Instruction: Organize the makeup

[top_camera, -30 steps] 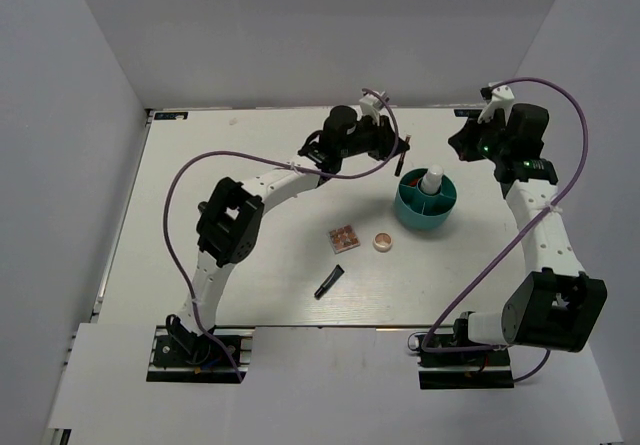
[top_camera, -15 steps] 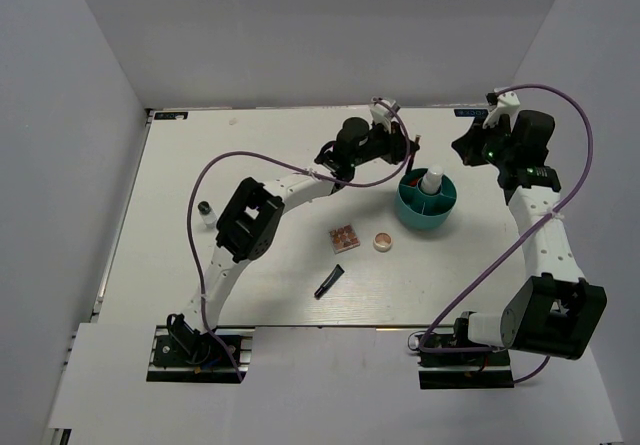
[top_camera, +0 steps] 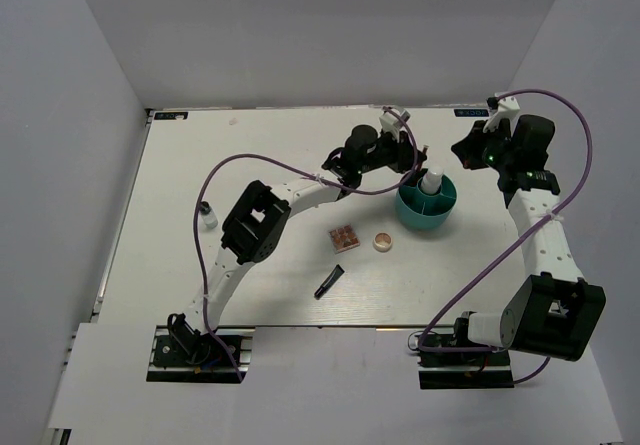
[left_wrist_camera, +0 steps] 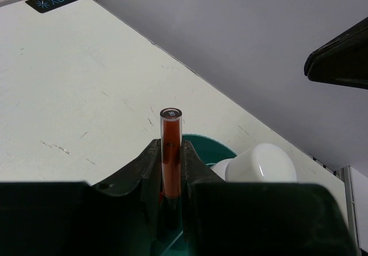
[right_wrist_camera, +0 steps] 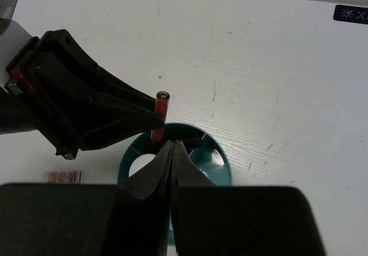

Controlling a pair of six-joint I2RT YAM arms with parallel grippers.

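- Five cosmetics listed; one in hand, one stowed, three loose.
- Red-black pencil [left_wrist_camera: 171, 130] – pinched upright between the left jaws, over the far edge of the teal round cup [top_camera: 424, 217]. Its lower end is hidden, so I cannot tell whether it has entered a compartment.
- White bottle [top_camera: 432, 180] – standing in the cup, just beside the pencil.
- Square palette [top_camera: 343, 237], round beige compact [top_camera: 382, 241], short black tube [top_camera: 327, 282] – on the tabletop [top_camera: 250, 160], near the cup on its near side, apart from one another.
- Right jaws – pressed together on nothing, hanging directly above the cup and close to the left jaws.
- Risk, judged: the pencil is thin and gripped high, so it could pivot in the grip or catch the rim, a divider or the bottle's cap on the way down.
- Risk, judged: let go too high or off-centre, it could tip over the rim and roll away.
- Risk, judged: both arms crowd one small cup, so a sideways move by either could bring them into contact, or shove the unsecured cup.
- Surface: off-white, lightly scuffed wood-grain board; black labels [left_wrist_camera: 54, 2] at the far corners; a small vial [top_camera: 206, 213] stands alone near the left edge.
- Room: plain pale walls [top_camera: 300, 35] enclose the board on three sides; purple cables [top_camera: 200, 180] loop off both arms.
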